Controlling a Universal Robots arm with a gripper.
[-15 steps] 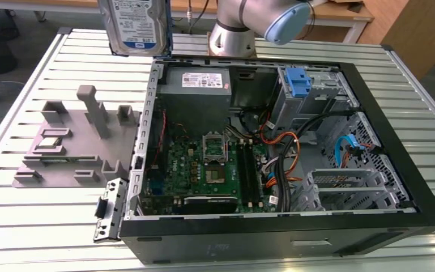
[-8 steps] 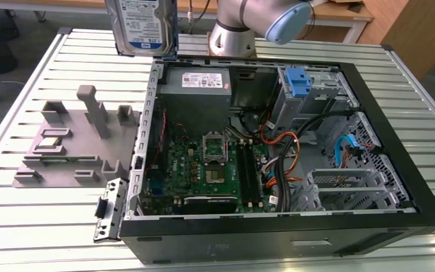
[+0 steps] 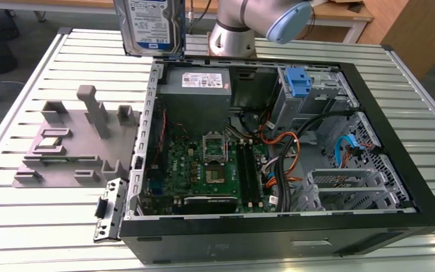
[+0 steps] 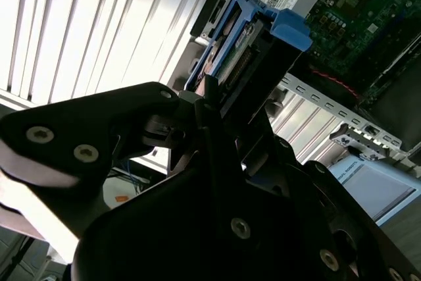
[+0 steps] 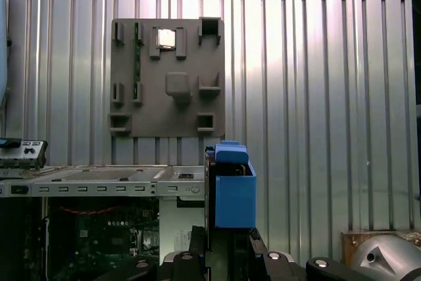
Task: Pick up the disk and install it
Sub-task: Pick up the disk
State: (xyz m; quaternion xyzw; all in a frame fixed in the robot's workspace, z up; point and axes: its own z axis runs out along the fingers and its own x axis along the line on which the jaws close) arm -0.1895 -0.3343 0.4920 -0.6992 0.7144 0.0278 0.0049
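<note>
The disk (image 3: 151, 25) hangs upright in the air over the back of the table, just behind the open computer case (image 3: 278, 226), with its white-and-blue label facing the exterior camera. In both wrist views its blue carrier bracket (image 5: 230, 192) (image 4: 276, 27) sticks out ahead of my gripper (image 4: 217, 100) (image 5: 227, 255), which is shut on the disk. One black finger (image 4: 227, 156) lies along the drive's edge. In the second wrist view, the connector end of the disk points toward the case's rear corner.
Inside the case a grey power-supply box (image 3: 195, 82) sits at the back, and a lone blue bracket (image 3: 298, 82) stands in the drive cage. Cables (image 3: 293, 147) cross the motherboard (image 3: 210, 170). A grey fixture plate (image 3: 70, 141) lies on the slatted table (image 3: 36, 226), on the exterior view's left. The arm's base (image 3: 237, 31) is behind.
</note>
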